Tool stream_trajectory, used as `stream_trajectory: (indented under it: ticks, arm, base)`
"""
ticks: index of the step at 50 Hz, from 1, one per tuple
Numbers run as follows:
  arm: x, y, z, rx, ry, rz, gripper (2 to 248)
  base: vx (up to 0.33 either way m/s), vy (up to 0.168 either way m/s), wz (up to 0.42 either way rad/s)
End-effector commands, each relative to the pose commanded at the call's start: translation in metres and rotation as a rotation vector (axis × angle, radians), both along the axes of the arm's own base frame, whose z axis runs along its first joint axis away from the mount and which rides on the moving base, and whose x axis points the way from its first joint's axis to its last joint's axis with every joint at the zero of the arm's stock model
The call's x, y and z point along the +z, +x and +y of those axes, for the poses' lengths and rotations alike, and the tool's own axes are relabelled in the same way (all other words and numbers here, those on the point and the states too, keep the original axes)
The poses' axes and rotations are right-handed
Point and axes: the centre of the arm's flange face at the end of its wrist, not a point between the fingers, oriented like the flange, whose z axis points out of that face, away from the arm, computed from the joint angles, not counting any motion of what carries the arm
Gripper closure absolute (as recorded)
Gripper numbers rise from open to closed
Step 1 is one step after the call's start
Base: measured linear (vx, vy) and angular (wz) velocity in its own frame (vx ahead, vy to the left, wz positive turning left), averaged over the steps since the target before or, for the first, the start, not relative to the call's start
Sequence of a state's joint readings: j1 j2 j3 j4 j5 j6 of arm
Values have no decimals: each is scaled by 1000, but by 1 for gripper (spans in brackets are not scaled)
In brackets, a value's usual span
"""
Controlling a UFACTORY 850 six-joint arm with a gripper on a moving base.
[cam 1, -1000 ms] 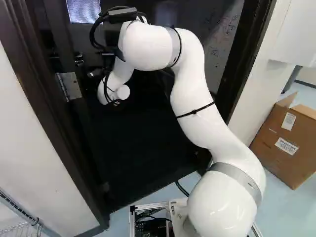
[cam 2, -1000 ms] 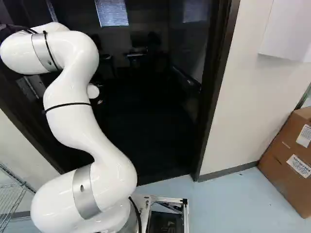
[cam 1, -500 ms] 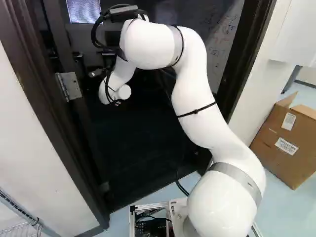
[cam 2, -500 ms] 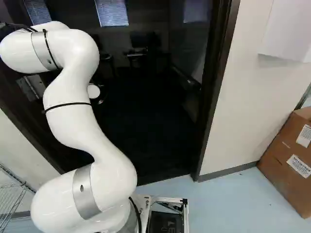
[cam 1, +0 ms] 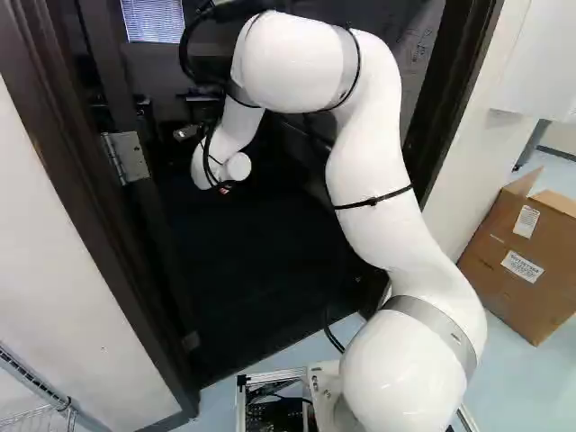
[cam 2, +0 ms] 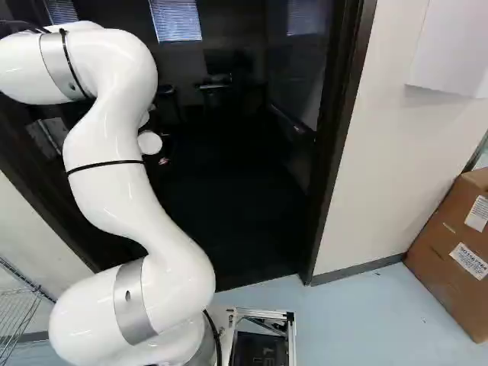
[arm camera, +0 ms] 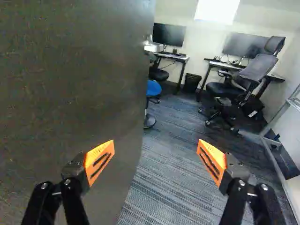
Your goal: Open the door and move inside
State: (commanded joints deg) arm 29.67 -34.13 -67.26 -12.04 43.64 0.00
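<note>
Doorframe (cam 1: 81,180) around the dark opening in the left base view, metal hinge (cam 1: 132,157) at its left side, white arm (cam 1: 369,202) reaching in, cardboard box (cam 1: 504,288) on the floor at the right. In the right base view, arm across the left of the same opening, window blinds (cam 2: 175,20) deep inside. In the wrist view, gripper (arm camera: 155,152) spread wide, orange pads (arm camera: 98,161) well apart; open door (arm camera: 75,84) beyond one finger, desk (arm camera: 172,56), office chair (arm camera: 251,72) and carpet (arm camera: 164,173) past its edge
</note>
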Motion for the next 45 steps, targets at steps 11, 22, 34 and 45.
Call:
stream_trajectory:
  ticks: [11, 22, 34, 45]
  arm:
    - [4, -16, -19, -13, -9, 15, 3]
    - [7, -32, -38, -27, -16, 30, 3]
    - [10, -50, -59, -56, -17, 48, 3]
    - [13, -66, -78, -89, -13, 65, 3]
  base:
    - [0, 0, 0]
    - [0, 0, 0]
    - [0, 0, 0]
    - [0, 0, 0]
